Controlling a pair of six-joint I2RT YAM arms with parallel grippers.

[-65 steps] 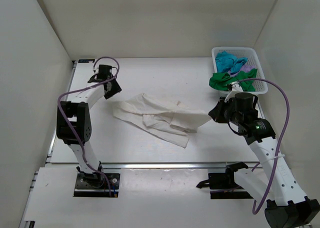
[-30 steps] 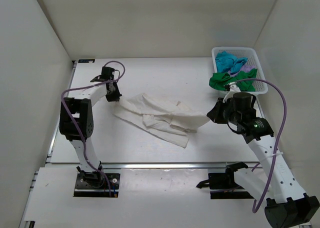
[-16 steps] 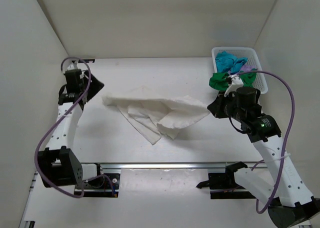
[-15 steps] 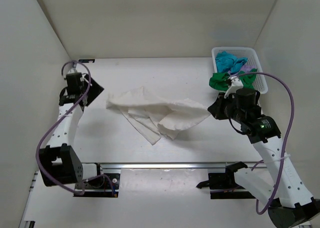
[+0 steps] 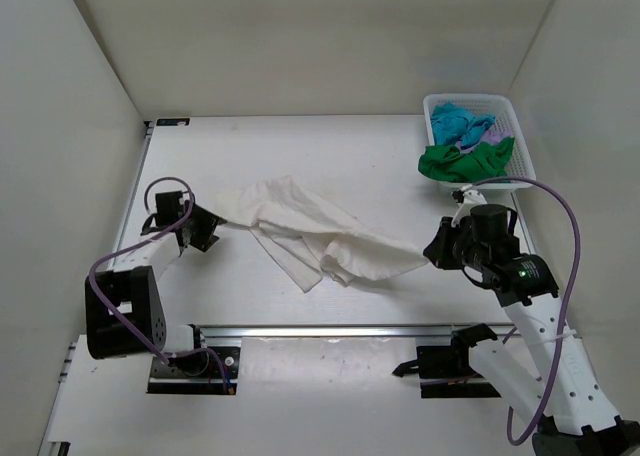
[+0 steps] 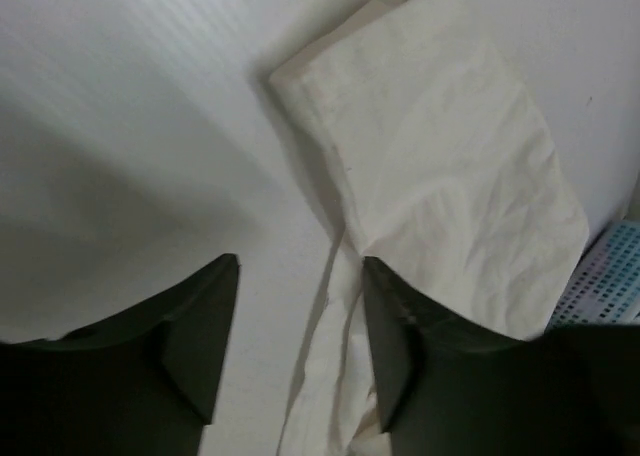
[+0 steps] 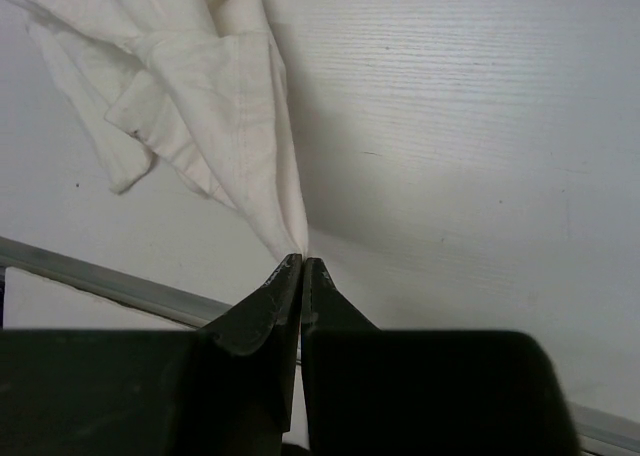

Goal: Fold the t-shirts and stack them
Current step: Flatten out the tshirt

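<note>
Top external: cream-white t-shirt point(image 5: 320, 231) lay crumpled on the table point(image 5: 370, 156), unfolded. Right gripper point(image 5: 437, 248) was pinched shut on its corner. Left gripper point(image 5: 205, 226) gaped wide, empty, right at its other end. Green, turquoise and lilac t-shirts point(image 5: 465, 161) waited in the basket point(image 5: 524, 141); nothing was stacked.

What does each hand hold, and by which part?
The right hand is shut on the cream-white t-shirt, pinching the bunched tip of the end nearest that arm. The left hand is open at the shirt's other end and holds nothing.

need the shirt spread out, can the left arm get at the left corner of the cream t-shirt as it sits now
Probably yes: the left gripper is open, right at the left corner of the cream t-shirt, with cloth already between its fingers.
</note>
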